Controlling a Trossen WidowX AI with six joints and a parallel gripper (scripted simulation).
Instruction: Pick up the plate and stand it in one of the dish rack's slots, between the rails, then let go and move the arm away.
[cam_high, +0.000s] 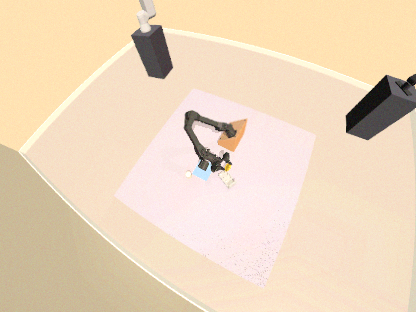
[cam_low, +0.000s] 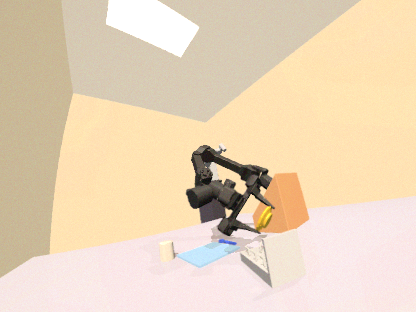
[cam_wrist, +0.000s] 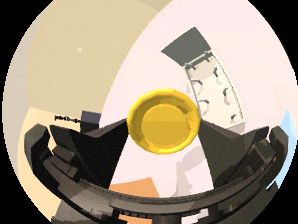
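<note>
A pale pink mat (cam_high: 250, 210) covers the middle of the beige table (cam_high: 75, 150), and the arm and the things near it sit on it or above it. Two dark box-shaped pedestals with other robot arms on them stand over the table's far edge, one on each side. The black arm (cam_low: 235, 170) reaches out from its base, folds at the elbow and comes down toward the near side of the mat. Under its base stands an orange wedge-shaped block (cam_low: 285, 202). In front of that block sits the cream dish rack (cam_low: 280, 260), its slotted face with pale rails turned toward the arm; in the wrist view the rack (cam_wrist: 213, 86) lies just beyond the plate, up and to the right. A light blue flat sheet (cam_low: 205, 255) lies left of the rack, with a small blue item (cam_low: 227, 242) at its far corner, too small to identify. A cream cup (cam_low: 166, 251) stands upright just left of the sheet. The gripper (cam_low: 257, 225) is clamped on the yellow plate (cam_low: 265, 216), which is held in the air above the mat, close over the rack and in front of the orange block. In the wrist view the plate (cam_wrist: 164, 121) shows as a round disc with a raised rim, centred between the two dark fingers.
</note>
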